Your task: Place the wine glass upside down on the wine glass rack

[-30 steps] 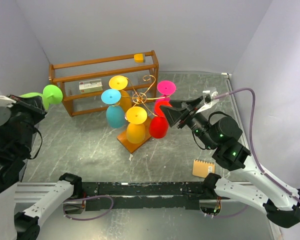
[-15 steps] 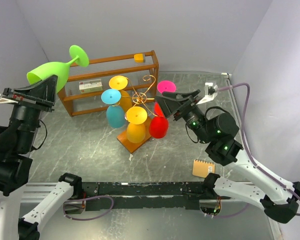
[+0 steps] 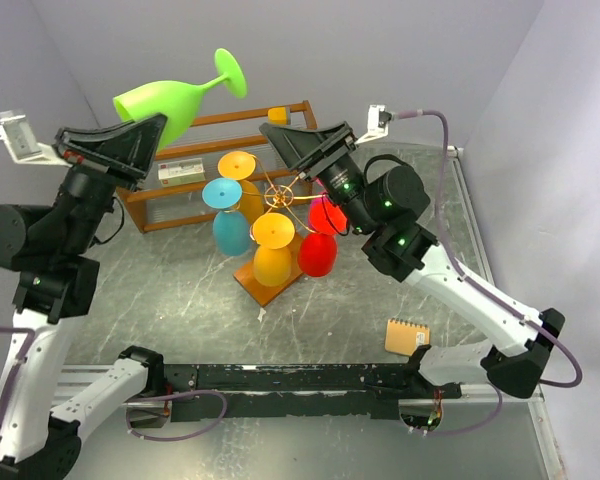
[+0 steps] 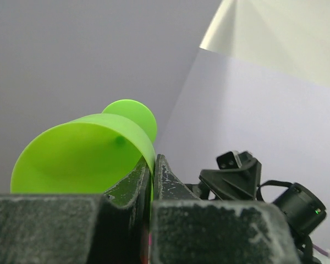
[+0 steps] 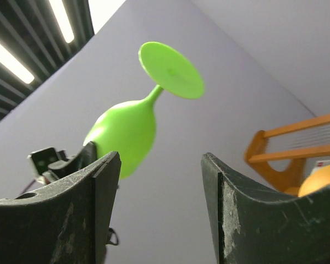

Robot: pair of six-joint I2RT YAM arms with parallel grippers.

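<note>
The green wine glass point(image 3: 170, 100) hangs high in the air at the upper left, lying almost level with its foot point(image 3: 230, 72) pointing right. My left gripper point(image 3: 152, 128) is shut on the rim of its bowl. In the left wrist view the thin green rim point(image 4: 82, 159) is pinched between the fingertips of the left gripper point(image 4: 152, 160). My right gripper point(image 3: 280, 137) is raised above the wine glass rack point(image 3: 280, 195), open and holding nothing. The right wrist view has the glass point(image 5: 126, 132) ahead and to the left, beyond the right gripper point(image 5: 160, 159). The rack's wooden base point(image 3: 263, 283) stands mid-table.
Several coloured glasses hang upside down on the rack: yellow point(image 3: 236, 164), blue point(image 3: 228, 225), orange point(image 3: 272, 258), red point(image 3: 318, 250). A brown slatted shelf point(image 3: 180, 165) stands behind it. A small notepad point(image 3: 407, 336) lies at the front right.
My left arm has lifted the green glass from the left edge up and to the right. My right arm has risen and swung left over the rack, its jaws spreading wider.
</note>
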